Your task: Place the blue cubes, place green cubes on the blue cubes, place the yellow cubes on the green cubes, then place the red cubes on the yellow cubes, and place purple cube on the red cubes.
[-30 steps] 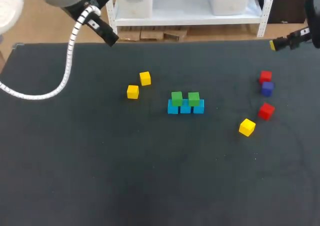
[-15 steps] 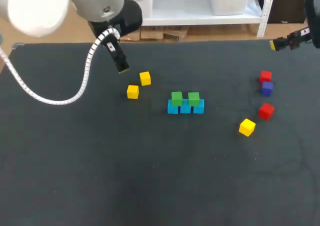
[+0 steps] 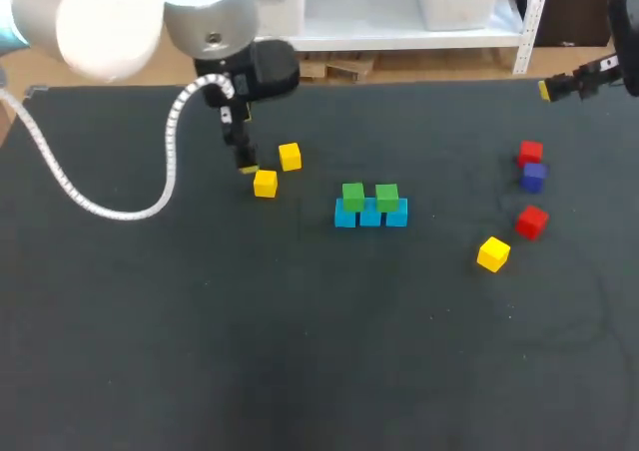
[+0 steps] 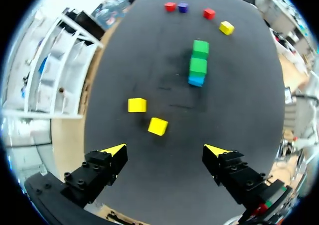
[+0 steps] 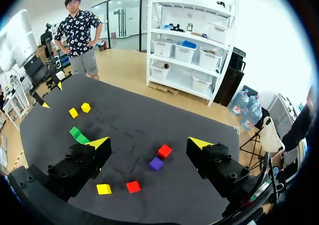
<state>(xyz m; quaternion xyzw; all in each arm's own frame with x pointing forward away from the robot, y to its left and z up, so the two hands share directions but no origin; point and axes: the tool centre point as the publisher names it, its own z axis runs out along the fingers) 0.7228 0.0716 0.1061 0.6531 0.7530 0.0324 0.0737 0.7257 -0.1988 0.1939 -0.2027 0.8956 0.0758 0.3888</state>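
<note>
L hand [image 4: 167,148] came down by yellow cube [image 3: 265,183], tips spread.

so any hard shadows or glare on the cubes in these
Head view: flat, even light; the blue row casts barely any shadow, no glare on the table. Left wrist view: faint darker patches beside the stack. Right wrist view: no glare on the purple cube.

Soft, even light from above on my dark table [image 3: 319,371].
The table's cloth looks matte and rather dim, while the stacked cubes [image 3: 370,205] stand out bright and throw only a short, faint shadow. My left arm [image 3: 100,17] shines almost white over the table's far left corner. In my wrist views the table's edges curve.
</note>
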